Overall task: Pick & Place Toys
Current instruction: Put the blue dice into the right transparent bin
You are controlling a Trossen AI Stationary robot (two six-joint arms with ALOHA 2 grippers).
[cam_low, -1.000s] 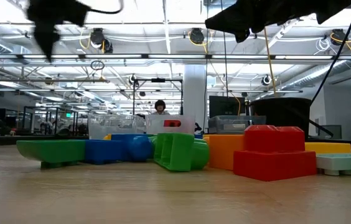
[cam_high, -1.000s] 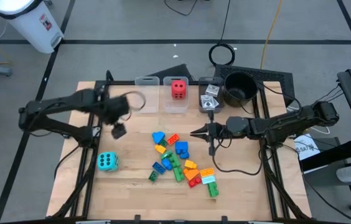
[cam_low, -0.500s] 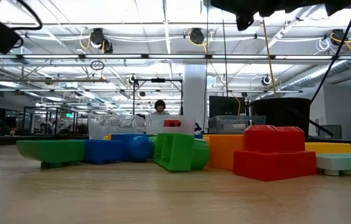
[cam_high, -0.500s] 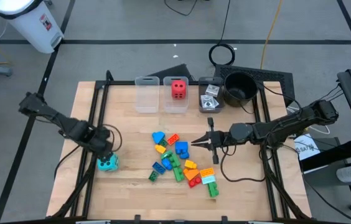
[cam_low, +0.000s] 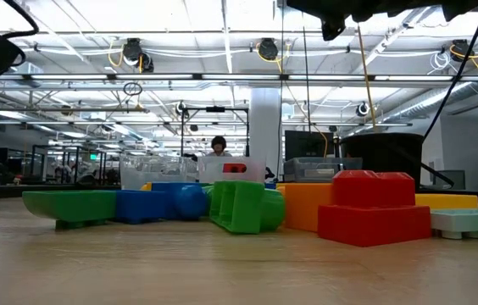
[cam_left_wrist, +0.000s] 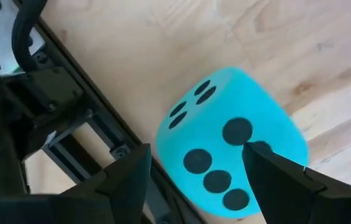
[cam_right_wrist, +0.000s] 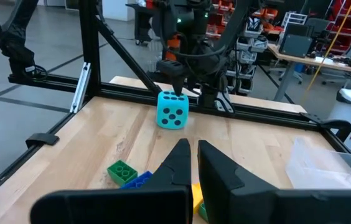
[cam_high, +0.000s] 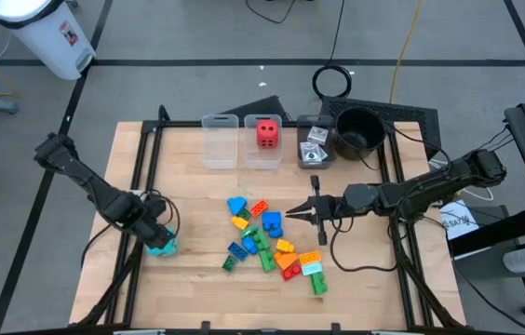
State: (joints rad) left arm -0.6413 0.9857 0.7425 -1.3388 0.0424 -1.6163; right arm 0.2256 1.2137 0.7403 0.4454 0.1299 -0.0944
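The teal black-dotted die [cam_left_wrist: 231,149] rests on the table near its left edge. My left gripper [cam_left_wrist: 197,149] points down over the die [cam_high: 162,247], open, with one finger [cam_left_wrist: 126,180] beside it and the other over its face. My right gripper [cam_high: 290,212] is shut and level above the table's middle, touching nothing, beside the pile of coloured bricks [cam_high: 267,240]. In the right wrist view the die [cam_right_wrist: 172,111] sits under the left arm's fingers [cam_right_wrist: 177,81]. A red die [cam_high: 266,133] lies in the middle clear bin, and cards [cam_high: 316,140] lie in the right bin. My left gripper comes at the teal die from above, pointing down, with one finger over its face. One fingertip [cam_left_wrist: 256,152] overlaps the die's upper edge. Whether the fingers touch the die I cannot tell. The die sits on the table.
Three clear bins [cam_high: 219,140] stand in a row at the far edge, with a round black pot [cam_high: 358,130] to their right. Black frame rails [cam_high: 141,177] run along the table's left and right sides. Bare wood lies between the die and the bricks.
My left gripper has swung from near the bins toward the table's near left, sunk over the teal die and rolled about its own axis. My right gripper has shifted a little toward the near edge. The die and bricks have stayed put.
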